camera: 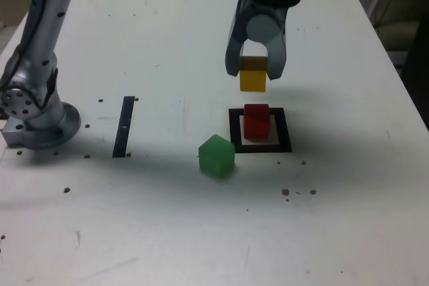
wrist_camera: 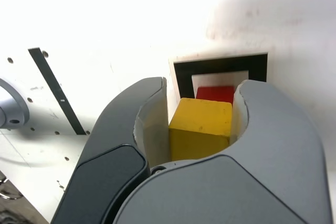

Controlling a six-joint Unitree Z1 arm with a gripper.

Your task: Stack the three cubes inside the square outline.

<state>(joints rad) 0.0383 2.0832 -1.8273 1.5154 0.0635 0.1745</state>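
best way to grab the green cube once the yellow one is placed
Come from straight above and close on two opposite flat side faces of the green cube. It sits turned at an angle to the square outline, so the gripper probably needs to rotate to match. All its sides look clear.

Arm raised, hand [camera: 254, 66] clamped, pointing down.

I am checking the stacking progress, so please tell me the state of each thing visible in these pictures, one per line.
Dark grey gripper: shut on the yellow cube, raised over the frame.
Small matte yellow cube: held in the air, above the red cube, not touching it.
Small matte red cube: resting inside the frame.
Small matte green cube: on the white table, outside the frame.
Flat black square frame: holds only the red cube.
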